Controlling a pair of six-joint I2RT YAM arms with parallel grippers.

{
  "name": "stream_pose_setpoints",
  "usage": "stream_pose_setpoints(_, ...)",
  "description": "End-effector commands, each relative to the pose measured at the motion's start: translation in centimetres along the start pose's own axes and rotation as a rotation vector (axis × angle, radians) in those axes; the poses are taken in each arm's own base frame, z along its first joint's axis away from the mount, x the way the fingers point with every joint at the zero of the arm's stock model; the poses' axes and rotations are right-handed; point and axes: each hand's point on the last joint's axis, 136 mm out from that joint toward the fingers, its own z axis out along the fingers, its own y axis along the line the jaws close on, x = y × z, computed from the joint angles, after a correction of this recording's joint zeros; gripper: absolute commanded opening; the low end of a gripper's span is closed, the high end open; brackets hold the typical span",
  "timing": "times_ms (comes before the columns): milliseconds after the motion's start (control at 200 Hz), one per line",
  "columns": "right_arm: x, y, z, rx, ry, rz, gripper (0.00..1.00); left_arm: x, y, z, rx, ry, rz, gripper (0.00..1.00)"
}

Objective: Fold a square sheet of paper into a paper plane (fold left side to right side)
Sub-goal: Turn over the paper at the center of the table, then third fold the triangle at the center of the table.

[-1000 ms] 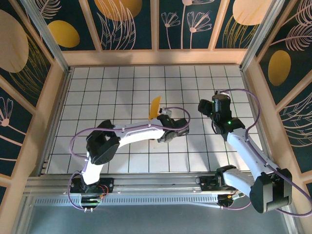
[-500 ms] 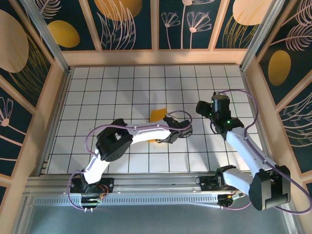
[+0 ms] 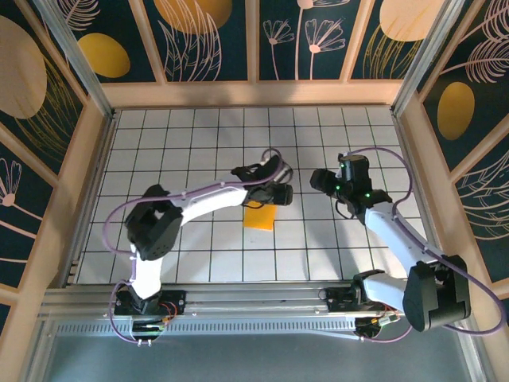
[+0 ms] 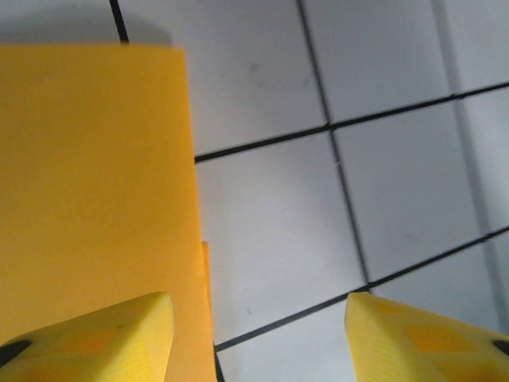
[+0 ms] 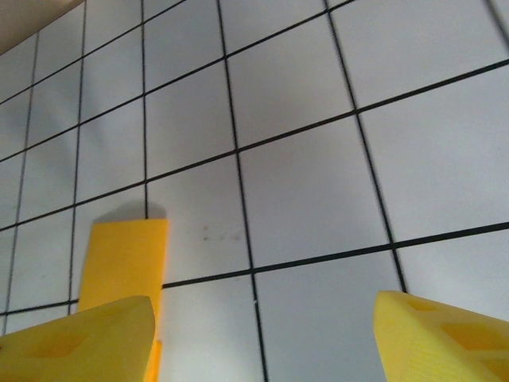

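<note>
White grid table (image 3: 159,151), folded orange paper (image 3: 259,217) lying flat; left tool (image 4: 258,322) wide just above it, right tool (image 5: 262,326) wide, empty.

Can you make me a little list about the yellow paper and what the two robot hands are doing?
paper: folded orange-yellow paper sheet, lying on the white gridded table
paper shape: roughly rectangular, not a pointed plane
left hand: open, nothing between its fingers, right at the paper's edge
right hand: open, empty, off to one side of the paper, not touching it
</note>
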Motion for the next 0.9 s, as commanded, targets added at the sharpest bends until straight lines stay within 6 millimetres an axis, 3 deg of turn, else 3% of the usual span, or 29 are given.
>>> stream_pose_setpoints(0,1.5,2.7,1.0,-0.167,0.087,0.088,0.54,-2.1,-0.1,-2.3,0.173,-0.05,-0.071,0.59)
stream_pose_setpoints(275,8.3,7.3,5.5,-0.281,0.321,0.097,0.17,-3.8,7.7,-5.4,0.251,-0.185,-0.323,0.61)
stream_pose_setpoints(390,10.5,8.5,7.4,-0.282,0.381,0.08,0.08,-2.4,10.6,-5.1,0.173,-0.199,-0.361,0.62)
stream_pose_setpoints(575,12.3,8.3,9.7,-0.23,0.427,0.051,0.03,-1.0,11.8,-4.3,0.13,-0.176,-0.367,0.63)
stream_pose_setpoints(896,12.9,7.8,10.8,-0.21,0.447,0.035,0.02,-0.3,12.1,-3.2,0.115,-0.139,-0.357,0.64)
